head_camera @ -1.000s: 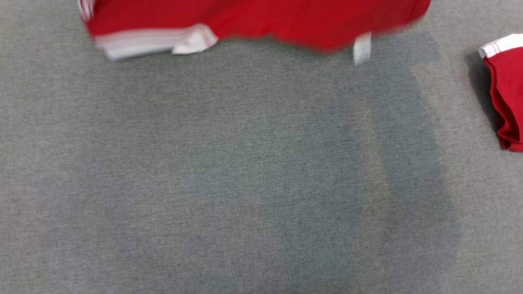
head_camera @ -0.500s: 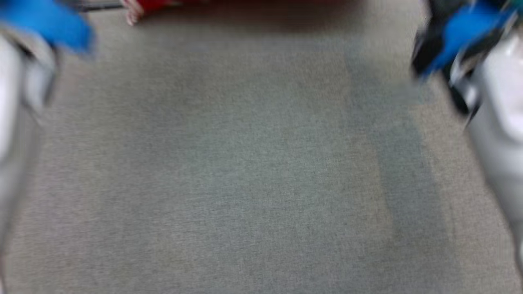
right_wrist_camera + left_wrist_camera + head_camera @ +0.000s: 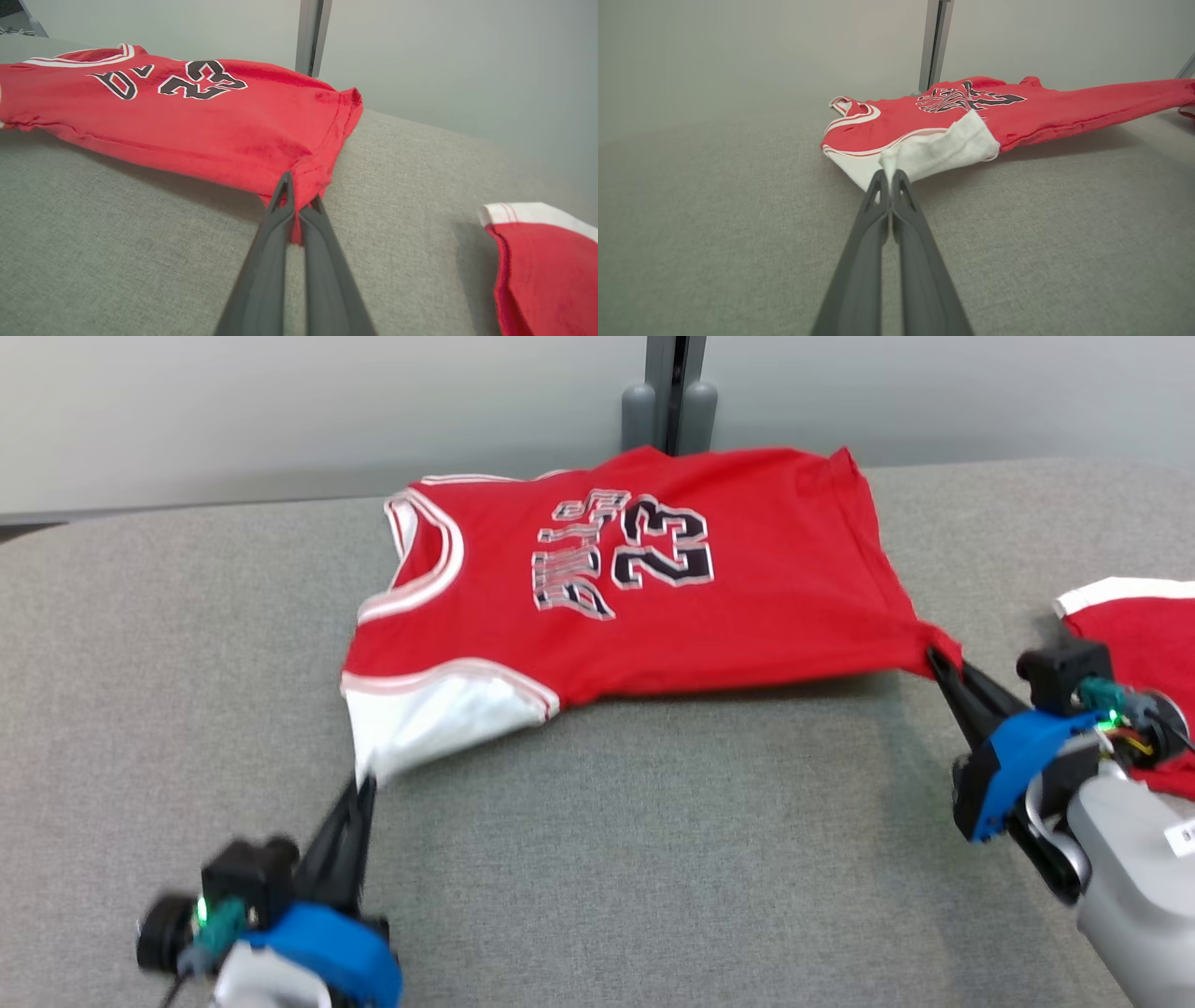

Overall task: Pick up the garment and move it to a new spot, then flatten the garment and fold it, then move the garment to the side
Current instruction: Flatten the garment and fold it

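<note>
left gripper (image 3: 362, 784): fingers pinched together on white shoulder flap of jersey | jersey (image 3: 644, 588): red, number 23, spread on grey table (image 3: 597, 859), near edge lifted between both grippers | right gripper (image 3: 934, 658): clamped on red hem corner | second red garment (image 3: 1144, 625): far right

We see the red jersey (image 3: 728, 616) lying front-up across the far half of the grey surface (image 3: 597, 859), neck towards our left, hem towards our right. Black 23 and lettering face up, and white trim rims neck and armholes. A white inner patch shows at the near-left corner. Both near corners are drawn taut; the near edge seems slightly lifted.
</note>
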